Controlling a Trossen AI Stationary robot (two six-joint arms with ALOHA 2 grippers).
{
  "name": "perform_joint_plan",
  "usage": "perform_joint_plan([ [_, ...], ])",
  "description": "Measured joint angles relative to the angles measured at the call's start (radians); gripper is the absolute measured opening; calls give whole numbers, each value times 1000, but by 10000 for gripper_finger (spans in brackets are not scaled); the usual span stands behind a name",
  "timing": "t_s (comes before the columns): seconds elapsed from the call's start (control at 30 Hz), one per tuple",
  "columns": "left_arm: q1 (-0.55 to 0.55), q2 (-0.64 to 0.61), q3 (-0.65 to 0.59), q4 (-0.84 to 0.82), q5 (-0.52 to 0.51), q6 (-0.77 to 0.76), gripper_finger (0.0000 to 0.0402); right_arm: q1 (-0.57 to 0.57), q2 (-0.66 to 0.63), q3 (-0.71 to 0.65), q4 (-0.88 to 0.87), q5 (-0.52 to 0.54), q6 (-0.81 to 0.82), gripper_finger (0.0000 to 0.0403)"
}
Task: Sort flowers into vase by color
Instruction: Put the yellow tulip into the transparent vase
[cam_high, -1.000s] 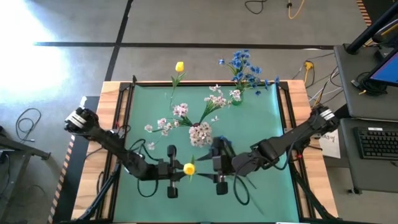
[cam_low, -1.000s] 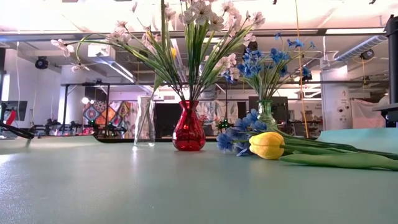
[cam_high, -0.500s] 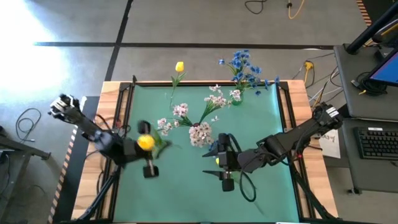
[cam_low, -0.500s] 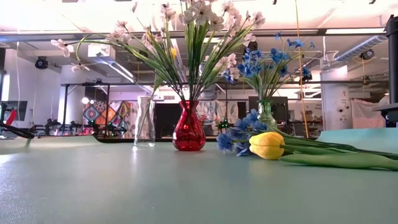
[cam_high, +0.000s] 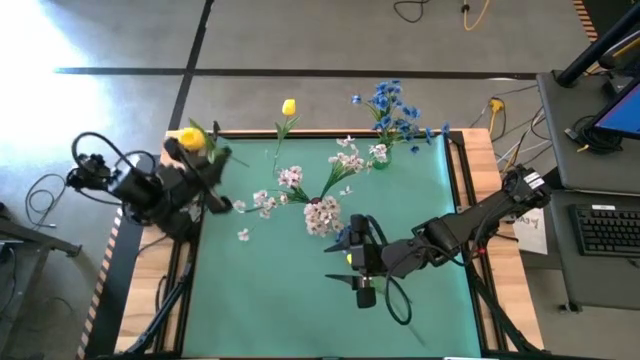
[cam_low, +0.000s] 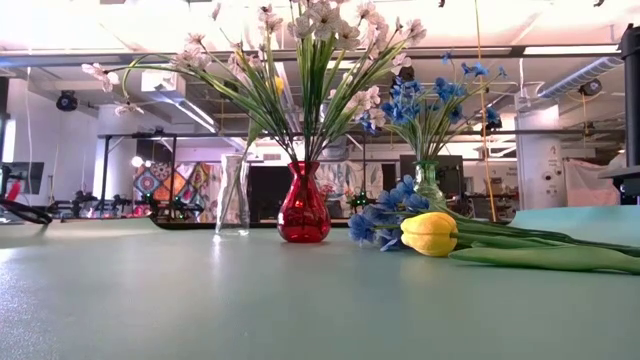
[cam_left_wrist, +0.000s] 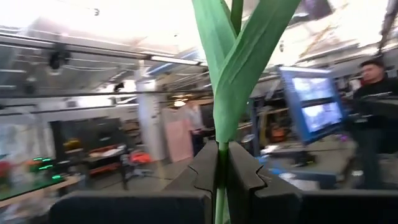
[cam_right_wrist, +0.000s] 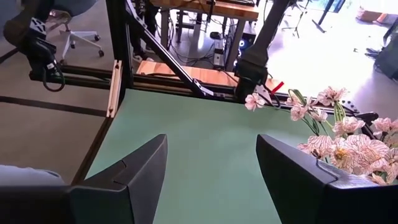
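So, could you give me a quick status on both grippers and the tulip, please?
Left gripper shut on yellow tulip, raised at table's far-left corner. Right gripper open, high over the mat. Nothing in the way.

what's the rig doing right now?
Sorting artificial flowers into vases by color. The left gripper is shut on a yellow tulip and holds it up at the mat's far left corner. One yellow tulip already stands in the clear vase; the pink-white blossoms are in the red vase, the blue flowers in the green one. The right gripper hangs open over the mat's near middle. The low view shows a tulip and blue spray lying on the mat.
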Motion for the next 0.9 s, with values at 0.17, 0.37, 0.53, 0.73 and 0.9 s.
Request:
perform_joint_plan([
  [0.17, 115, -85, 0, -158, 9, -41, 0, 0, 1, 0, 0, 0, -22, 240],
  [0.37, 286, -124, -11, -422, 194, -254, 0, -7, 1, -4, 5, 0, -108, 240],
  [0.53, 413, -142, -35, -456, 242, -276, 0, -27, 2, -11, 3, 1, -128, 240],
  [0.73, 555, -200, -59, -491, 463, -375, 0, -43, 2, -11, 3, 1, -128, 240],
  [0.9, 680, -193, -74, -547, 552, -451, 0, -59, 2, -14, 4, 0, -136, 240],
])
